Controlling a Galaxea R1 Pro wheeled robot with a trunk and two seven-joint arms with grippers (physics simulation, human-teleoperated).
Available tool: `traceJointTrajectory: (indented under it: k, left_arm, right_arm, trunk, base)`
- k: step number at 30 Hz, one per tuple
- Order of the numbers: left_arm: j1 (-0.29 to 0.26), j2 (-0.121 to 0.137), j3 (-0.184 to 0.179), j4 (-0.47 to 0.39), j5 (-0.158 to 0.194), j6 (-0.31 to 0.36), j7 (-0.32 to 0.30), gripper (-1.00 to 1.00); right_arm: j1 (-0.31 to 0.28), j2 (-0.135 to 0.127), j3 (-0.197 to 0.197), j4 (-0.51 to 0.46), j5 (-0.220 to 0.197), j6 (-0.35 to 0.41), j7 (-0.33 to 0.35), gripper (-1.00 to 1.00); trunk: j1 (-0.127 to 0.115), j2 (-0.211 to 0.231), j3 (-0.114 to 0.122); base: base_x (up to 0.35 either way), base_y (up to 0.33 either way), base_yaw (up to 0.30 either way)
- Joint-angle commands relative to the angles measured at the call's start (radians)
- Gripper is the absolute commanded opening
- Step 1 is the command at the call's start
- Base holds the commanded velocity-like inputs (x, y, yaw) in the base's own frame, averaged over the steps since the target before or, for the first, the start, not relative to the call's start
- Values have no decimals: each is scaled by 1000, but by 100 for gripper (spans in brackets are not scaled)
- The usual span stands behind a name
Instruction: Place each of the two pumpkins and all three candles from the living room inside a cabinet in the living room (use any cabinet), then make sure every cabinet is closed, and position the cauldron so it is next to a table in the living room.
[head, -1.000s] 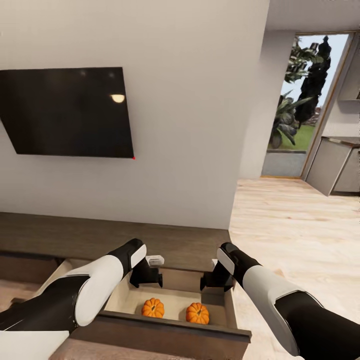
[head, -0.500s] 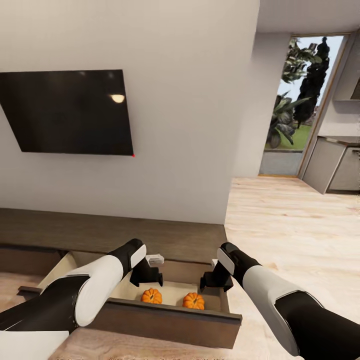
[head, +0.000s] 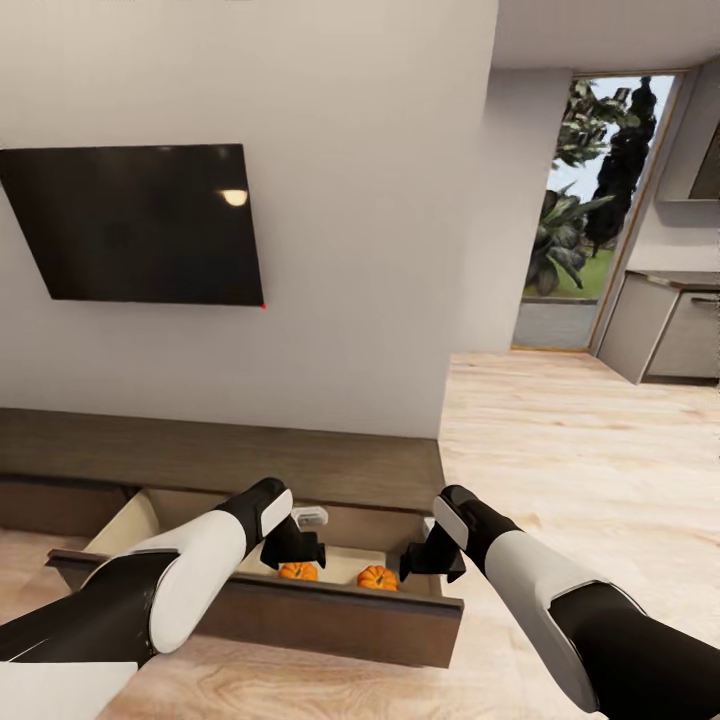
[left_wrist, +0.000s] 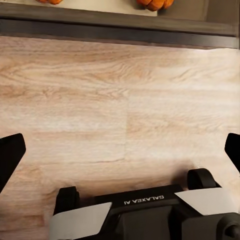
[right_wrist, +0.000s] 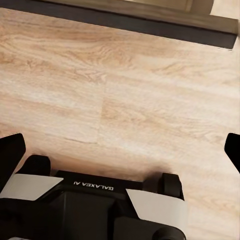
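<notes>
Pale wood flooring runs from a plain light wall toward a glazed doorway with greenery outside, and a dark television hangs on that wall above the cabinet, a long, low dark-brown unit. One wide drawer of the cabinet stands pulled out, showing pale wood sides, and the two pumpkins lie inside it side by side: the left pumpkin and the right pumpkin, near each other but apart, both partly hidden behind the drawer front. In the head view both arms reach forward toward the drawer. The left tool hangs over the floor in front of the drawer, and the right tool hangs over the floor there too. Each wrist view looks down at bare floor with the robot's base below, the black fingertips set wide apart at the picture's edges with nothing between them, so both tools are spread wide and hold nothing.
</notes>
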Motion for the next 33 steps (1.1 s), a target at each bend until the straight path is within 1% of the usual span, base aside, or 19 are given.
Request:
traceJointTrajectory:
  k: [1,3,10,16,17,19,20,22,26,29,33]
  left_arm:
    - [0,0,5,-1,1,-3,3,100]
    - [0,0,6,-1,2,-32,3,100]
    - [0,5,7,-3,1,-51,3,100]
    - [0,27,7,-2,1,-110,3,100]
    - [0,30,7,-2,1,-113,3,100]
    - [0,46,7,-2,2,-125,3,100]
    - [0,48,7,-2,3,-126,3,100]
    - [0,52,7,-2,7,-128,3,100]
    - [0,60,7,-3,36,-133,3,100]
    - [0,62,7,-2,59,-167,3,100]
    - [0,63,7,-1,67,-201,5,100]
  right_arm:
    - [0,0,6,-1,-11,3,-8,100]
    - [0,1,7,-1,-11,-5,-8,100]
    - [0,5,7,0,-11,-34,-8,100]
    - [0,11,8,4,-10,-100,-8,100]
    - [0,11,8,5,-9,-108,-7,100]
    - [0,15,9,7,-8,-145,-7,100]
    - [0,15,9,7,-8,-149,-7,100]
    - [1,16,10,7,-8,-158,-7,100]
    - [1,16,10,7,-8,-173,-6,100]
    - [1,17,11,7,-8,-217,-6,100]
    - [1,17,11,7,-7,-246,-6,100]
  trunk:
    - [0,-1,-1]
    - [0,-1,-1]
    - [0,-1,-1]
    - [0,-1,-1]
    - [0,-1,-1]
    - [0,-1,-1]
    - [0,-1,-1]
    - [0,-1,-1]
    - [0,-1,-1]
    - [0,-1,-1]
    - [0,-1,-1]
  base:
    - [-125,-46,0]
    - [-138,-21,0]
    - [-225,-4,0]
    - [-51,-1,0]
    - [-15,0,0]
    - [-5,0,0]
    - [-3,0,0]
    - [-1,4,0]
    - [-1,158,0]
    - [0,147,0]
    - [0,37,0]
